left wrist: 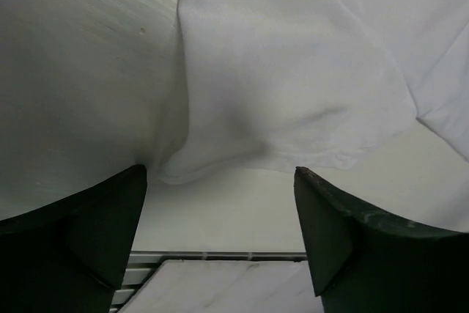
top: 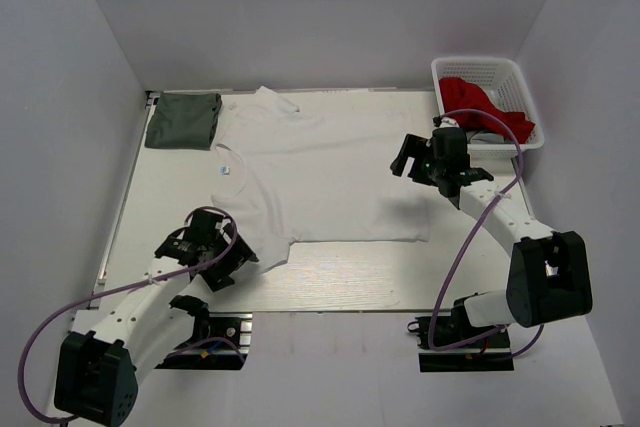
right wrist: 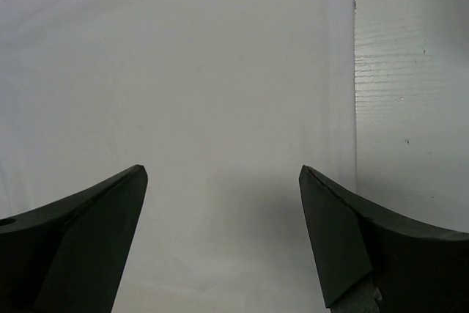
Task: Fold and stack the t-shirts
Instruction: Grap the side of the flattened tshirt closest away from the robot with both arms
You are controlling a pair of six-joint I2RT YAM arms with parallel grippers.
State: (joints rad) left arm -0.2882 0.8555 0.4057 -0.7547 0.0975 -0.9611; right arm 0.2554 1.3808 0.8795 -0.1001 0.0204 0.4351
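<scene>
The white t-shirt [top: 330, 177] lies spread flat in the middle of the table, neck to the left with a small label. A dark grey-green t-shirt [top: 183, 119] lies folded at the back left corner. My left gripper [top: 238, 255] is open and low at the shirt's near left sleeve. In the left wrist view the sleeve [left wrist: 286, 78] ends just ahead of the open left gripper [left wrist: 220, 181], with nothing between the fingers. My right gripper [top: 408, 157] hovers open over the shirt's right hem. In the right wrist view flat white cloth [right wrist: 183, 71] lies under the open right gripper [right wrist: 223, 174].
A white basket [top: 455, 69] with a red cloth [top: 490, 107] in it stands at the back right, just behind the right arm. Bare pale table [top: 340, 277] runs along the near side of the shirt. White walls close in the left, back and right.
</scene>
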